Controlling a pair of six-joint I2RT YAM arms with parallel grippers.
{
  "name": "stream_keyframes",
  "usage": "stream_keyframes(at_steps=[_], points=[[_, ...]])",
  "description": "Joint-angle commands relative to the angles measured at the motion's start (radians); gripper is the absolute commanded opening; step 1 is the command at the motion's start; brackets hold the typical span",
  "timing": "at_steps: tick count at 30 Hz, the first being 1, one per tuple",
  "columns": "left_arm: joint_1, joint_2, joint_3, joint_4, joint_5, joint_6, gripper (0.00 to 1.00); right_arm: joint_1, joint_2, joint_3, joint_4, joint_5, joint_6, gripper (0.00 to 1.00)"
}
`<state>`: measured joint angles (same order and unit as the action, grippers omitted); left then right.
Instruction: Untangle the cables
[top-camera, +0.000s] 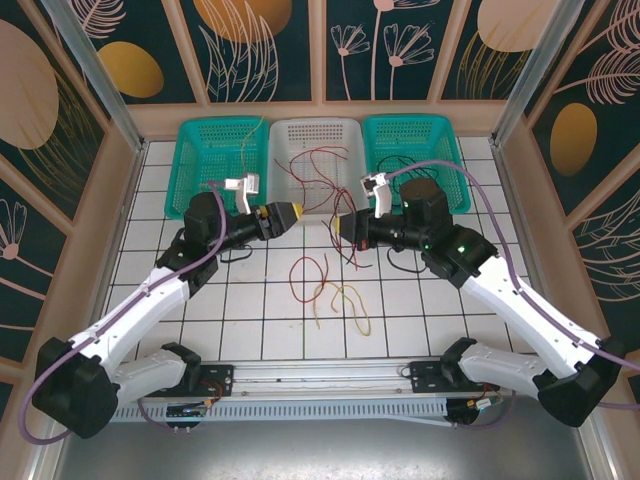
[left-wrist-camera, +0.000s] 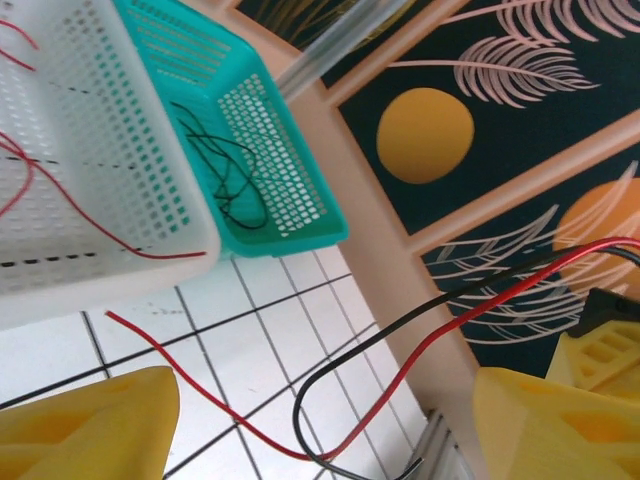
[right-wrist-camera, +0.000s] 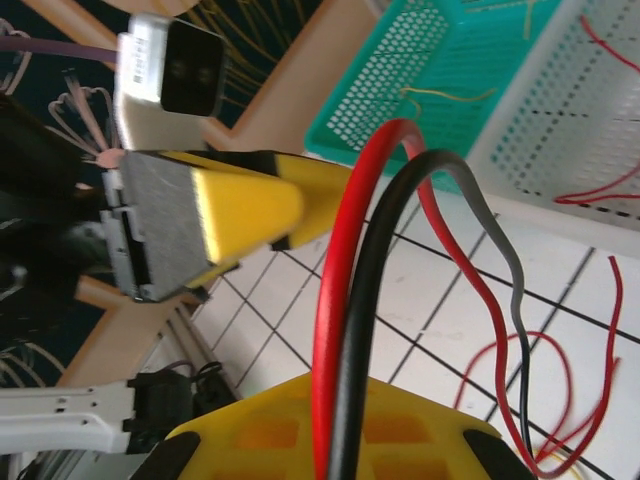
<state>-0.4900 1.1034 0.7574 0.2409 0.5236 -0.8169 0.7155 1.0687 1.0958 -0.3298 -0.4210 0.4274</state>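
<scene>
Right gripper (top-camera: 343, 228) was clamped shut on a red cable (right-wrist-camera: 335, 260) and a black cable (right-wrist-camera: 378, 250) together, just in front of the white basket (top-camera: 290, 130). Left gripper (top-camera: 292, 214) faced it, also just in front of that basket, with its jaws apart and nothing pinched. In the left wrist view both strands dipped in a U-bend between its fingers (left-wrist-camera: 90, 420), touching neither pad as far as we could tell.

Step in hand, as we read it: left takes one strand so the pair can be pulled apart. To do it well:
- We'd close on the red alone, up where red and black ran apart, not at the bottom of the bend where they crossed.
- We'd then draw away from the right gripper along the basket's front wall, slowly, so the black slid free instead of cinching.
- Right should hold firm, and the slack should stay off the basket rim.

Axis: the held pair left the right gripper's fingers side by side and arched towards the white basket. It then fell away to the table in front of the basket. Between the grippers the span ran roughly parallel to the basket's front wall, with the bend pointing at the left gripper.

The rest of the tangle, a red loop (top-camera: 305, 272) and a pale yellow cable (top-camera: 350, 305), lay on the tiles further in front of the basket. Other red strands (top-camera: 325, 165) lay inside it.
</scene>
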Motion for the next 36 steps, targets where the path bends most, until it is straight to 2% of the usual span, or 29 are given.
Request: stream_keyframes(at_steps=[1, 6, 17, 20, 26, 29, 33, 36], points=[[-0.011, 0.020, -0.041, 0.151, 0.079, -0.049, 0.75, 0.009, 0.001, 0.051, 0.043, -0.084, 0.000, 0.10], [-0.044, 0.045, -0.081, 0.283, 0.117, -0.102, 0.75, 0.010, -0.004, 0.055, 0.075, -0.128, 0.024, 0.10], [-0.072, 0.107, -0.107, 0.336, 0.129, -0.098, 0.73, 0.011, -0.005, 0.029, 0.129, -0.162, 0.053, 0.11], [-0.078, 0.107, -0.109, 0.356, 0.127, -0.111, 0.73, 0.012, 0.000, 0.008, 0.126, -0.140, 0.057, 0.14], [-0.078, 0.049, -0.134, 0.449, 0.156, -0.195, 0.74, 0.022, -0.004, -0.014, 0.136, -0.120, 0.056, 0.08], [-0.078, 0.010, -0.161, 0.512, 0.161, -0.257, 0.77, 0.022, -0.006, -0.014, 0.145, -0.114, 0.056, 0.00], [-0.078, -0.022, -0.207, 0.600, 0.140, -0.362, 0.77, 0.024, 0.000, -0.014, 0.156, -0.123, 0.062, 0.00], [-0.078, -0.061, -0.204, 0.561, 0.120, -0.327, 0.77, 0.025, 0.007, -0.018, 0.168, -0.145, 0.070, 0.00]])
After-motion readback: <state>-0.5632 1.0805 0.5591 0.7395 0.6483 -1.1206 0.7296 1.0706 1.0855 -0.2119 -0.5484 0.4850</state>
